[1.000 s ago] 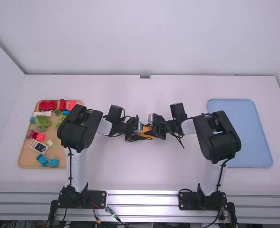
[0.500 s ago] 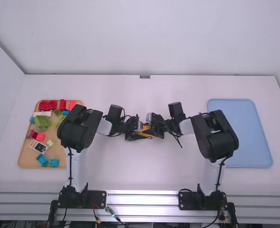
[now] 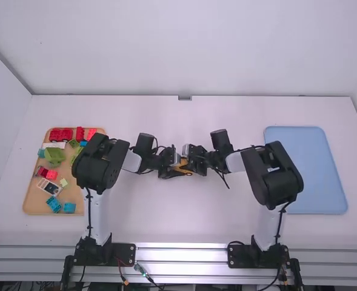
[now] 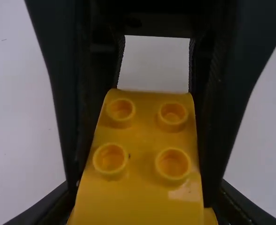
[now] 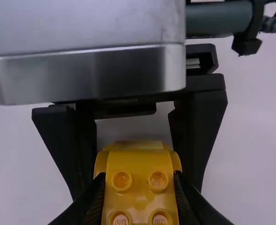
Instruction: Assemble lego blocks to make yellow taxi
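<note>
Over the middle of the table, my left gripper [image 3: 173, 166] and my right gripper [image 3: 192, 163] face each other at a yellow block piece [image 3: 183, 169]. In the left wrist view, a rounded yellow block [image 4: 140, 164] with studs on top sits between the fingers of my left gripper [image 4: 145, 206], while the right gripper's dark fingers flank its far part. The right wrist view has my right gripper [image 5: 140, 194] shut on the studded yellow piece [image 5: 139, 161]. The left gripper's fingers stand along its far sides. Its underside is hidden.
At the left, a wooden tray [image 3: 31, 203] holds several red, green, blue and white blocks, partly beneath the left arm. A blue tray [image 3: 317, 176] lies at the right, beside the right arm's elbow.
The right gripper has shifted a little leftward, closer to the left gripper and over more of the yellow piece. My left gripper has stayed almost in place.
</note>
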